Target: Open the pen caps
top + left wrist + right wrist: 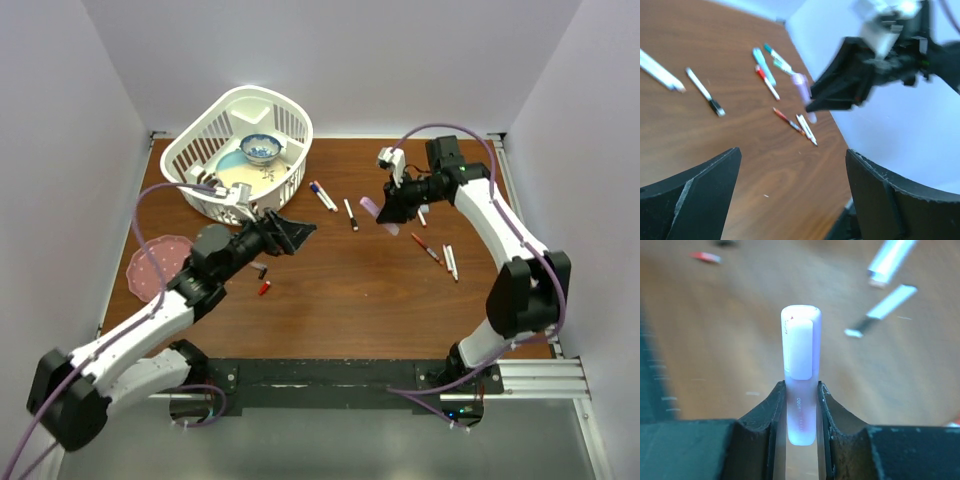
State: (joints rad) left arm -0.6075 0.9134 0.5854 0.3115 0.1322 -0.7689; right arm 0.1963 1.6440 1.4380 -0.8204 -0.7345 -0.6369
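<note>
Right wrist view settles it for you: your right pincer (801, 395) is clamped on one lilac pen (801, 422), a finger on each side of the barrel. Its cap (800, 340) is on and pokes out past the fingertips, with the pen held up off the table (340, 300).

Your left pincer (297, 232) has its fingers spread wide with nothing between them. It points at the right pincer, with a clear gap between the two.

Loose pens, counted from the left wrist view (blurry, so roughly nine):
- one light-blue pen (763, 65), one teal-ended pen (776, 57) and one red-ended pen (767, 82) just behind the held pen
- one thin red pen (787, 120) and two white pens (806, 130) under the right pincer
- one black-tipped pen (705, 93) and two more white pens (660, 75) ahead-left of the left pincer

There are two loose caps, one black cap (262, 270) and one red cap (264, 289), near the left pincer's wrist.

On the left pincer's far side you've got one white basket (190, 150) holding one blue bowl (260, 149). One pink plate (155, 265) sits behind the left pincer.
</note>
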